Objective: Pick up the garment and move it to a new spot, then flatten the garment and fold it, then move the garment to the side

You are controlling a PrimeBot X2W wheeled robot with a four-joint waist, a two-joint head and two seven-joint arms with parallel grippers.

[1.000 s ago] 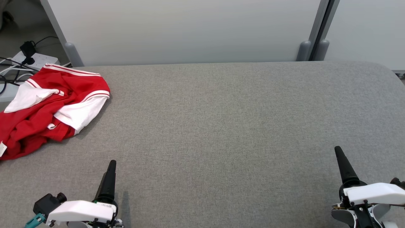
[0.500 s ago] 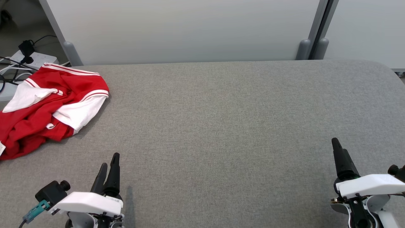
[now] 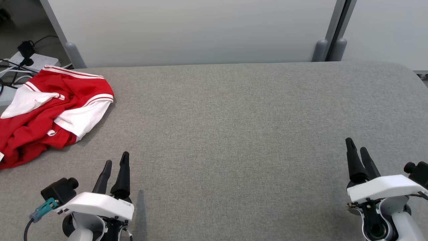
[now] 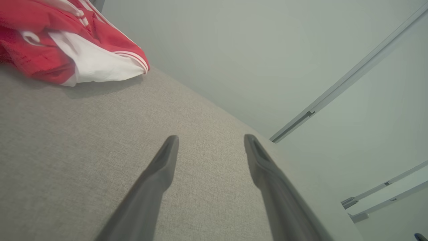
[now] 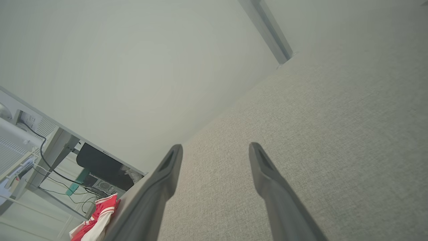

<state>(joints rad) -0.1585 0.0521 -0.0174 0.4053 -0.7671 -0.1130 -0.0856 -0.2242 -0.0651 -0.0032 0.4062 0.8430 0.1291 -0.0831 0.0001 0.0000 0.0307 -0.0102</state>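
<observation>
I am looking down on a wide worktop (image 3: 234,134) covered in plain grey woven fabric, with rounded corners. The garment (image 3: 57,110) lies in a loose heap at the worktop's far left corner, and part of it runs off the left side of my head view. It is bright red with white panels that look like sleeves or lining. Thin white stripes run along one red hem and along a red cuff. The cloth is bunched and creased, with red folds lying over white ones, and it casts a soft shadow on the grey surface beside it. In the left wrist view the garment (image 4: 97,65) is slightly blurred, its white striped edge resting flat on the worktop.

The left fingers (image 3: 122,174) sit over the worktop's near left edge, spread apart with nothing between them, clear of the garment. The right fingers (image 3: 354,164) sit over the worktop's near right edge, also spread apart with nothing held.

A pale partition (image 3: 200,30) stands along the worktop's far edge.
</observation>
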